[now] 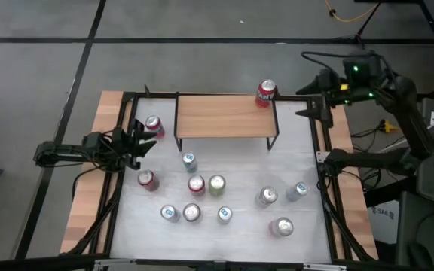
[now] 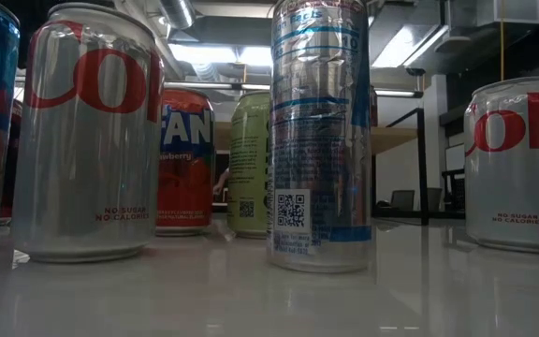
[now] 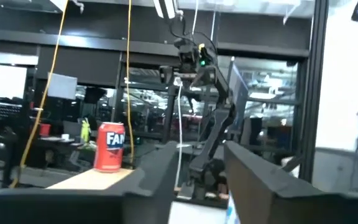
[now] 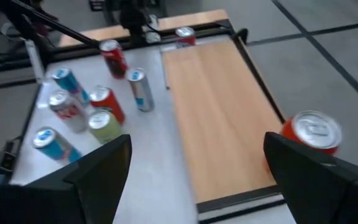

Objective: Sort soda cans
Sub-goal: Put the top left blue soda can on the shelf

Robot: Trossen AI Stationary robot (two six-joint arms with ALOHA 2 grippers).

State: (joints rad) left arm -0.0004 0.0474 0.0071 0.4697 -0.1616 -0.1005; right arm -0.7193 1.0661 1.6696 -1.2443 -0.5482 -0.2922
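We see the left gripper (image 1: 143, 139) at the left side of the worktop (image 1: 239, 222), just beside a red can (image 1: 153, 125) that stands near the left end of the wooden shelf (image 1: 224, 115); its jaws stand partly apart and hold nothing, with a clear gap between the fingers (image 3: 160, 174) in the left wrist view. The right gripper (image 1: 311, 102) hangs by the shelf's right end with its jaws wide apart and nothing between them; its wrist view looks down past them over the shelf (image 4: 219, 112). A red Fanta can (image 1: 266, 93) stands upright on the shelf's far right corner, showing in the left wrist view (image 3: 109, 147) and blurred in the right wrist view (image 4: 309, 134). The other cans stand on the white worktop in front of the shelf: a blue-white can (image 1: 189, 159) nearest the shelf, another red one (image 1: 148, 179) at the left, a red one (image 1: 196, 184) touching or just beside a pale green can (image 1: 217, 184), and three in a row nearer the front edge (image 1: 192, 213). To the right we find a silver can (image 1: 268, 196) near a blue one (image 1: 300, 190), and a silver-red one (image 1: 282, 226) in front of them.
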